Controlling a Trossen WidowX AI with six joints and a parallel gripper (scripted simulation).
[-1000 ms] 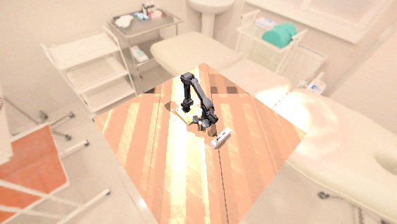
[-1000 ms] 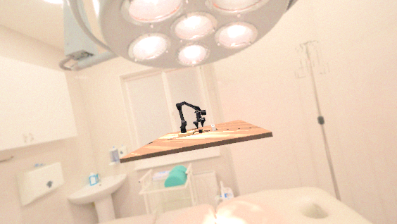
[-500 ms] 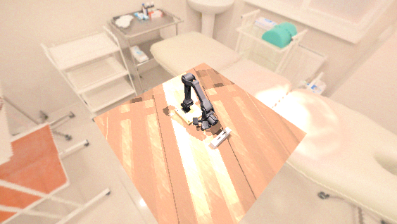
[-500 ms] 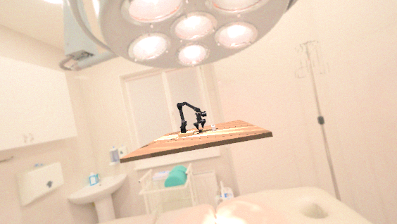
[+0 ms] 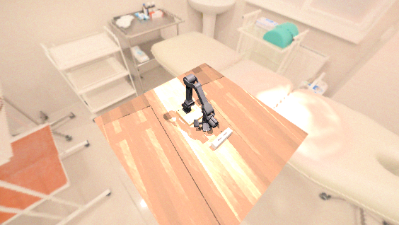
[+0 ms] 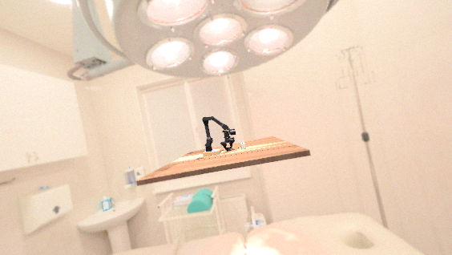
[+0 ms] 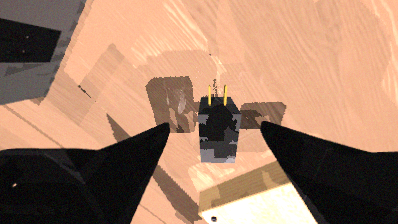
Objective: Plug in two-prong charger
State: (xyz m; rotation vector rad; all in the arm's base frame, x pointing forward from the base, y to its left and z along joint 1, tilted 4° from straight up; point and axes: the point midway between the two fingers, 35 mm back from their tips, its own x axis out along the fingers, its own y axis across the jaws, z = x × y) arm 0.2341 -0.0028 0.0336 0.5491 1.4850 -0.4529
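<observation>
The charger (image 7: 219,145) is a small dark block lying on the table, with two yellow prongs that point up the wrist view. My gripper (image 5: 201,127) (image 6: 227,147) (image 7: 213,126) is open low over it, one fingertip on either side with a gap to each; nothing is held. In the top view I cannot make out the charger by the gripper. The white power strip (image 5: 215,144) (image 6: 242,146) lies ahead of the gripper, farther from the arm's base. A grey, shaded part of the strip (image 7: 25,82) with one dark outlet shows at the wrist view's top left. The rest is cut off there.
A pale base plate (image 5: 191,122) (image 7: 250,204) lies under the arm's foot, close behind the charger. The wooden table (image 5: 269,141) (image 6: 276,150) carries the arm, charger and strip. Dark shadows of the gripper fall beside the charger.
</observation>
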